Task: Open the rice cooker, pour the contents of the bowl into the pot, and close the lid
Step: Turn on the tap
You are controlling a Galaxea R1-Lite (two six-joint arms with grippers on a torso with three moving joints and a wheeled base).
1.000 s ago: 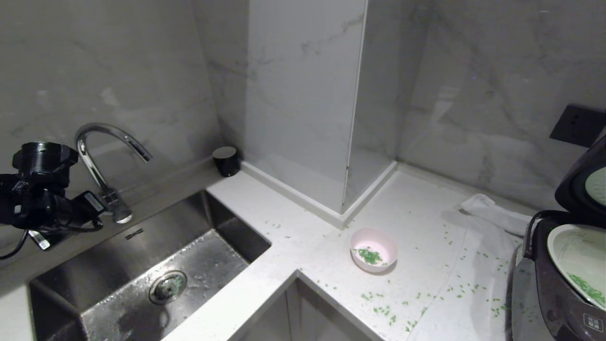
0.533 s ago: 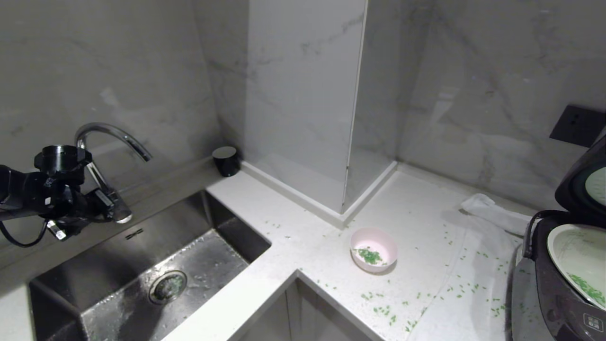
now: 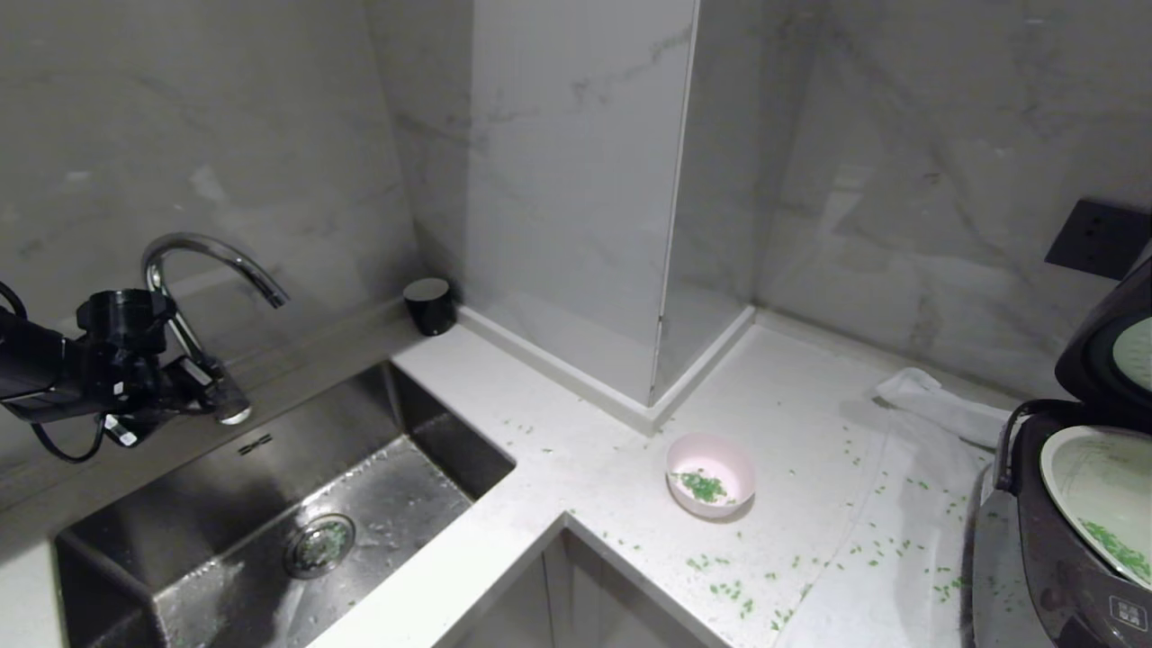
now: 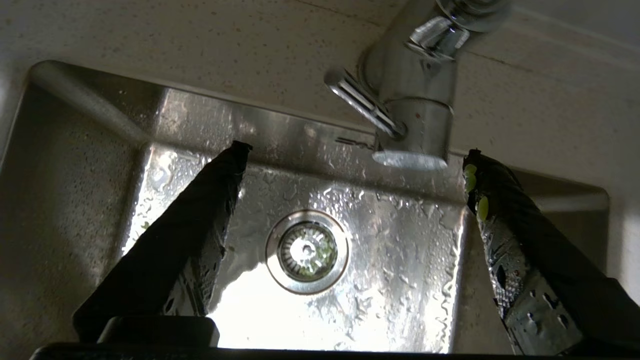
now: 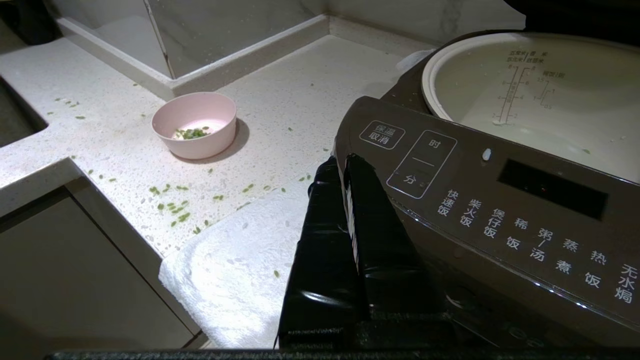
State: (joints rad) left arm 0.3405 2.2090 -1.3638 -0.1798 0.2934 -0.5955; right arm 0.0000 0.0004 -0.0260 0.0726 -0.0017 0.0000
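One pink bowl (image 3: 710, 474) stands on the white counter (image 3: 792, 423), near its front edge and just in front of the wall's jutting corner. It holds a small heap of green bits (image 3: 703, 487); many more of them lie loose on the counter around it. One rice cooker (image 3: 1071, 549) sits at the counter's right end, partly on a white cloth (image 3: 927, 405), with its lid (image 3: 1102, 346) raised. Its pot (image 3: 1093, 490) has a thin strip of green bits along the lower inside. One steel sink (image 3: 270, 531) fills the counter's left end; its drain strainer (image 4: 306, 251) holds some green.

The left gripper (image 4: 350, 172) hangs over the sink beside the tap (image 3: 193, 310), fingers spread wide and empty. The right gripper (image 5: 342, 165) sits against the cooker's front panel, fingers pressed together.
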